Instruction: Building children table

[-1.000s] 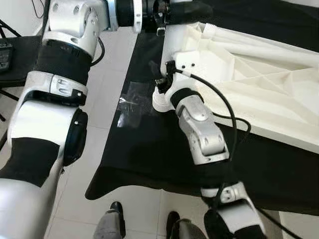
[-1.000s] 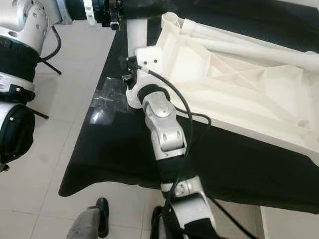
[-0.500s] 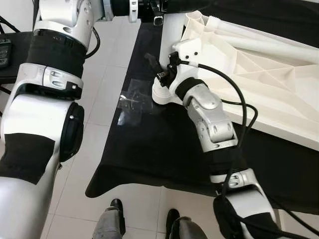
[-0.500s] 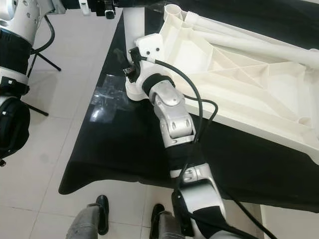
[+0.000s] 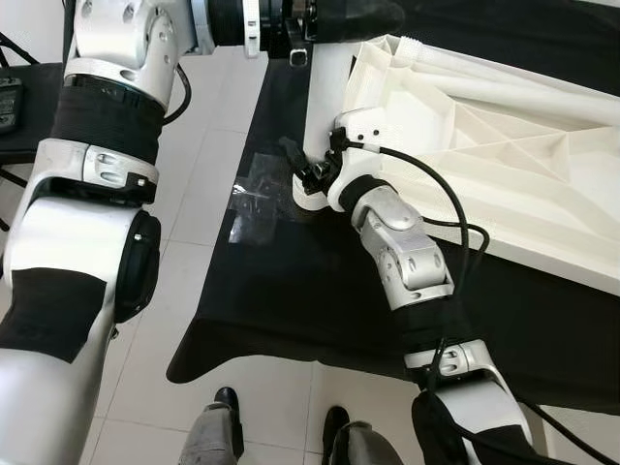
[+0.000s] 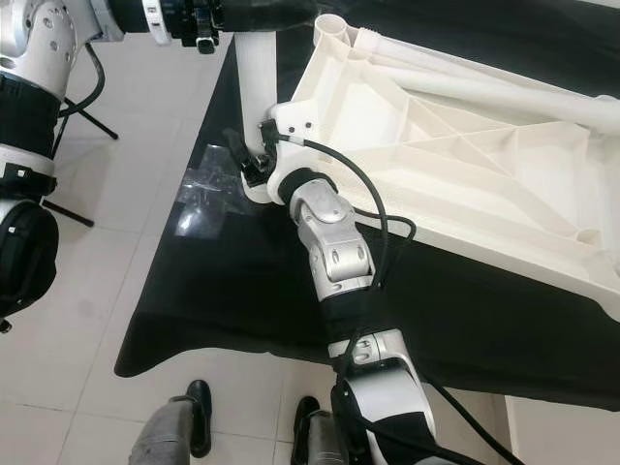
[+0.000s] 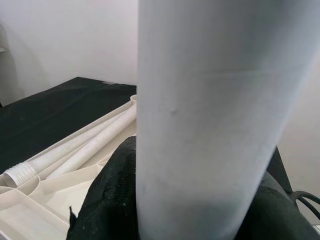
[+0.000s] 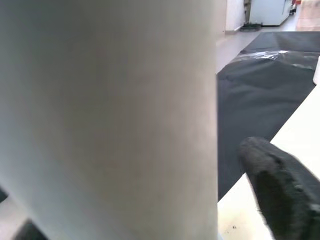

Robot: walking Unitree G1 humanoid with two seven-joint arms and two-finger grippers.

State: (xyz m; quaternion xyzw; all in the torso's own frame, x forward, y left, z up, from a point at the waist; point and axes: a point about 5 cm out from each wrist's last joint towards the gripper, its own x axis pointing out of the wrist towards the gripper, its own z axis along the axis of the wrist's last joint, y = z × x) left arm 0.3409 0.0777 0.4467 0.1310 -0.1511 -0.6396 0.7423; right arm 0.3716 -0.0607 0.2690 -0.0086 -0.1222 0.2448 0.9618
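A white plastic cylindrical table leg (image 5: pixel 325 107) stood upright at the near left corner of a white ribbed plastic tabletop (image 6: pixel 465 145), which lay upside down on a black cloth (image 5: pixel 281 291) spread over a work table. The leg's lower end sat in the socket at the tabletop's corner. Further white tubular legs (image 6: pixel 484 89) lay along the far edge of the upturned tabletop.

The left hand (image 5: pixel 334 15) came in from the left at the top of the leg, its black fingers (image 7: pixel 107 200) clenched around the upper end of the leg, as the left wrist view showed with the white tube pressed between dark padding. The right hand (image 5: pixel 302 167) reached up from below to the lower part of the leg, near the base; one black finger (image 8: pixel 280 185) lay beside the white tube in the right wrist view, but whether it gripped the leg I could not tell. A crumpled piece of clear plastic film (image 5: pixel 254 194) lay on the cloth to the left of the leg's base.
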